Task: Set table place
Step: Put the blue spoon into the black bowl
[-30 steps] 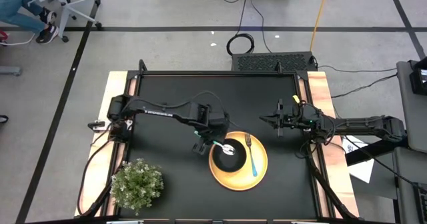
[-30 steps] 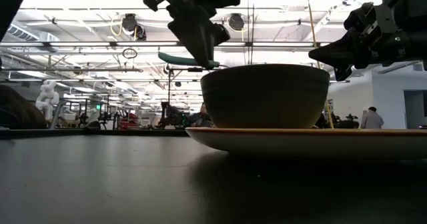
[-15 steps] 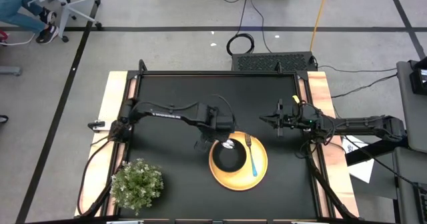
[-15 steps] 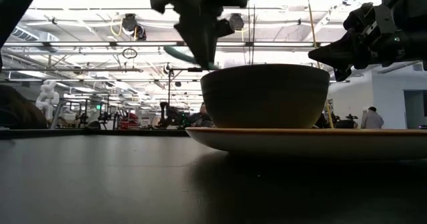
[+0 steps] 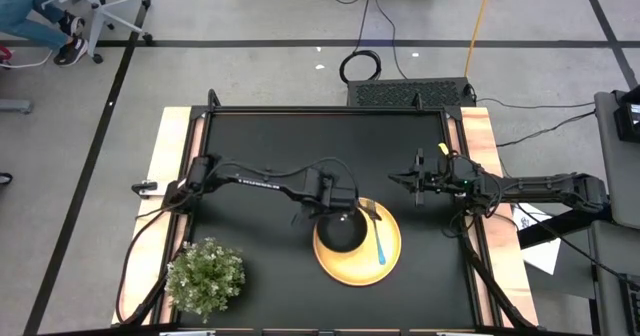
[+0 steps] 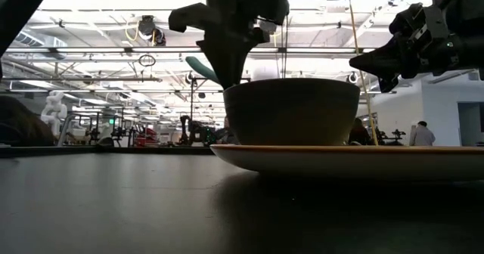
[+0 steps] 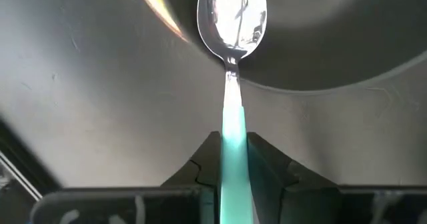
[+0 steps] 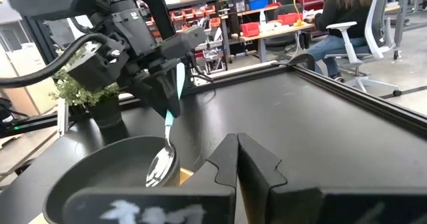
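Observation:
A round yellow plate (image 5: 392, 259) lies on the black table (image 5: 250, 156) near its front middle. A black bowl (image 5: 343, 236) stands on the plate, and a teal-handled fork (image 5: 380, 241) lies on the plate to the bowl's right. My left gripper (image 5: 335, 202) is above the bowl's far left rim, shut on the teal-handled spoon (image 7: 232, 24). The spoon's metal end dips into the bowl (image 8: 100, 177). My right gripper (image 5: 412, 184) hovers shut and empty, to the right of the plate and a little farther back. My left gripper pinches the spoon's teal handle (image 7: 233, 141) between its two fingers (image 7: 205, 167). The fingers slant down from above and lie along the handle. The spoon hangs steeply below them, its metal end (image 8: 162, 164) down inside the black bowl; whether it touches the bowl I cannot tell.
A green bushy potted plant (image 5: 205, 274) stands at the table's near left corner. Light wooden strips (image 5: 478, 136) run along the left and right sides. Cables and a black box lie on the floor beyond the far edge.
My left gripper has gone toward the table's right, over the black bowl, and has tipped. The spoon, level a second ago, now points steeply down with its metal end in the bowl. The bowl has shifted a little on the plate.

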`<state>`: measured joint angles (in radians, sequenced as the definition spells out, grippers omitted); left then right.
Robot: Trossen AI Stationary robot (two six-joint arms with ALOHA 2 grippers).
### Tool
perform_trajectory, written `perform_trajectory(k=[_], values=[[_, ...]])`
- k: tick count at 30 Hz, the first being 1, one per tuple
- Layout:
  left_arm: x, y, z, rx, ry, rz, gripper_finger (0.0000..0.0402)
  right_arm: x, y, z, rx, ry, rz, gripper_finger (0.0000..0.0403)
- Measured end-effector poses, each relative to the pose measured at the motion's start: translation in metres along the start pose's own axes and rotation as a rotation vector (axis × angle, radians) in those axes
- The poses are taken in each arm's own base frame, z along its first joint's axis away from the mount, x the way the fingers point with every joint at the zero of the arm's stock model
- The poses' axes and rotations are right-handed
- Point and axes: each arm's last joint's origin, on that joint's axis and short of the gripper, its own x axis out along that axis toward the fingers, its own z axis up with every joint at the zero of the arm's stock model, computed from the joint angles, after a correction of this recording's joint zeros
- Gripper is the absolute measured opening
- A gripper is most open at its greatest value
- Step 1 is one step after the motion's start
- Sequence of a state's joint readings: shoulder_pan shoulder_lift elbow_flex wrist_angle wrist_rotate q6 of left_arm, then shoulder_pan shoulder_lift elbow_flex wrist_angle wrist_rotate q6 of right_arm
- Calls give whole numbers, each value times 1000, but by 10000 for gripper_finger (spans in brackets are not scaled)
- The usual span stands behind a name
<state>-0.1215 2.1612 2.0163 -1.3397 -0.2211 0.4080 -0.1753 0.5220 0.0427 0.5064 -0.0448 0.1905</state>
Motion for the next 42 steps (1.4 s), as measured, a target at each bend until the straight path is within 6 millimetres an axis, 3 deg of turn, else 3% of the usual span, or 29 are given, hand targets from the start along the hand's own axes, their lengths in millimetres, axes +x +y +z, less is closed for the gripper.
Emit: perform_trajectory(k=[16,20,33,42], values=[[-6,-35,30,183,-14,102,48,0,1,4,5,-41,8,0],[-3,-32,37,182,-28,105,48,0,1,4,9,-41,8,0],[3,-14,26,120,7,37,48,0,1,4,32,-38,8,0],[20,-18,26,129,89,6,48,0,1,4,32,-38,8,0]])
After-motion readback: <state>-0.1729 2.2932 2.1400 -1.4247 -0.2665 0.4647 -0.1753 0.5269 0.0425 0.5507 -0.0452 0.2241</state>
